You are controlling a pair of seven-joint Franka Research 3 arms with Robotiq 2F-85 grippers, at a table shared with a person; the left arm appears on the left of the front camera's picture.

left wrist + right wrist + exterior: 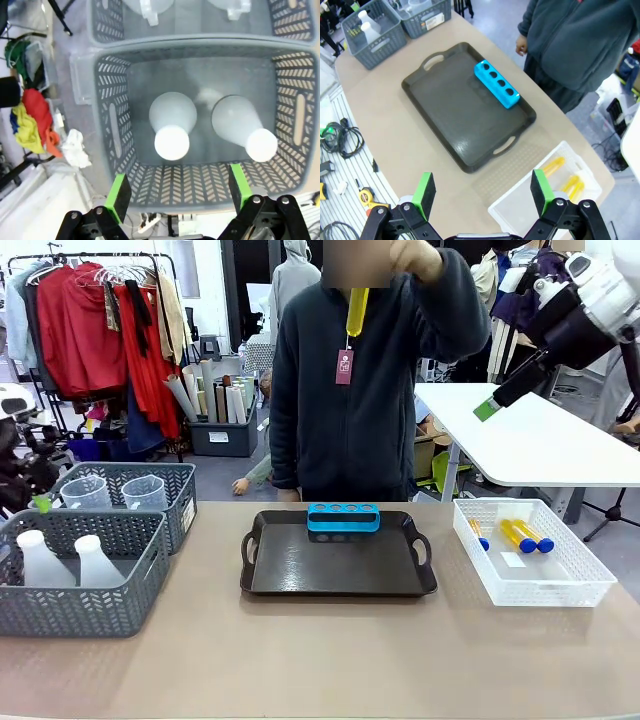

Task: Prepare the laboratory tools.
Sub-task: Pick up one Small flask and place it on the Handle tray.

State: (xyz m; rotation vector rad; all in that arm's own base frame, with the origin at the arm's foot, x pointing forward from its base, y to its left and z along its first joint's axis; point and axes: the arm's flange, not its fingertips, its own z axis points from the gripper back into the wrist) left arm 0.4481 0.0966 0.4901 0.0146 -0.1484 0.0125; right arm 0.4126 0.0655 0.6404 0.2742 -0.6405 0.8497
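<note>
A dark rectangular plastic tray with two handles (330, 575) lies in the middle of the beige table top (320, 670). Left of the tray stands a grey plastic basket with cut-out walls (90, 615), and just behind it a second grey basket (186, 502). Right of the tray, a little apart, is a white mesh bin (575, 575). Behind the tray, at the far edge, stands a person in a dark fleece jacket (360, 410). Farther back there is a rail of red clothes (95, 330) to the left and a white table (540, 445) to the right.
</note>
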